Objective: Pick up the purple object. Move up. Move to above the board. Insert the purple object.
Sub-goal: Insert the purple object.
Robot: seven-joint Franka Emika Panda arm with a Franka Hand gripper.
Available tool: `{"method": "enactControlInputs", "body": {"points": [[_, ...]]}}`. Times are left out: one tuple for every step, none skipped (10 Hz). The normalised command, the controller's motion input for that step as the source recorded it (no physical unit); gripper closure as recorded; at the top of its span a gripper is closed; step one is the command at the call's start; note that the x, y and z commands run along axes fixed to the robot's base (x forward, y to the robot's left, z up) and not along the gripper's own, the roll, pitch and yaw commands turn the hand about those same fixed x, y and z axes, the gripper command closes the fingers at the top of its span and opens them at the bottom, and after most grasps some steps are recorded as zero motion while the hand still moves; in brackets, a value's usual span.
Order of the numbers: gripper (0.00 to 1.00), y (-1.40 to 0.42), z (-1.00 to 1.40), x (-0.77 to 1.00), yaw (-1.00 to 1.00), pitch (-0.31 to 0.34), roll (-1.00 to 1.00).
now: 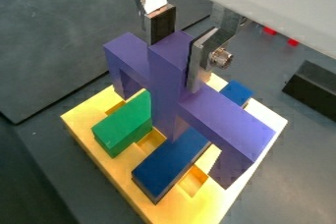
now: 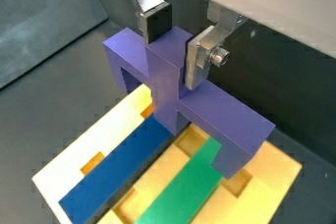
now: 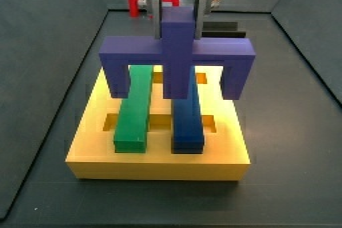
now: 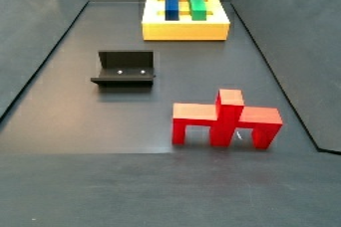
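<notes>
The purple object [image 1: 171, 81] is a bridge-shaped piece with an upright stem. It hangs over the yellow board [image 1: 94, 120] in both wrist views [image 2: 164, 71] and in a side view [image 3: 178, 47]. Its legs hang clear of the board's top. My gripper [image 1: 182, 46] is shut on the stem from above, one silver finger on each side [image 2: 178, 46] [image 3: 179, 17]. A green piece [image 3: 134, 107] and a blue piece [image 3: 187, 117] lie in the board's slots under the purple object.
A red bridge-shaped piece [image 4: 226, 119] stands on the grey floor far from the board [image 4: 186, 30]. The dark fixture [image 4: 124, 69] stands between them. Grey walls enclose the floor on both sides.
</notes>
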Motion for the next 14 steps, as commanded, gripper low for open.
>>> {"method": "enactControlInputs", "body": {"points": [[1.00,0.00,-0.12,-0.49,0.00,0.013,0.19],[1.00,0.00,-0.26,-0.38,-0.02,0.000,0.08],[1.00,-0.06,-0.26,-0.28,0.00,-0.039,0.00],[1.00,-0.19,-0.31,0.00,0.00,-0.117,-0.01],[1.00,-0.09,-0.26,0.30,0.00,-0.089,-0.04],[1.00,-0.09,-0.21,0.07,0.00,-0.083,-0.03],[1.00,-0.08,-0.21,0.00,0.00,-0.083,-0.03],[1.00,-0.04,-0.26,-0.10,0.00,-0.041,0.00],[1.00,-0.05,-0.13,-0.11,0.00,-0.019,0.00],[1.00,-0.04,-0.21,0.23,0.01,-0.077,-0.03],[1.00,0.00,-0.19,0.43,0.00,-0.040,-0.02],[1.00,0.00,-0.21,0.36,0.00,-0.030,-0.01],[1.00,0.00,-0.22,0.24,0.00,-0.026,0.00],[1.00,0.00,-0.24,0.00,0.00,0.000,0.00]]}}
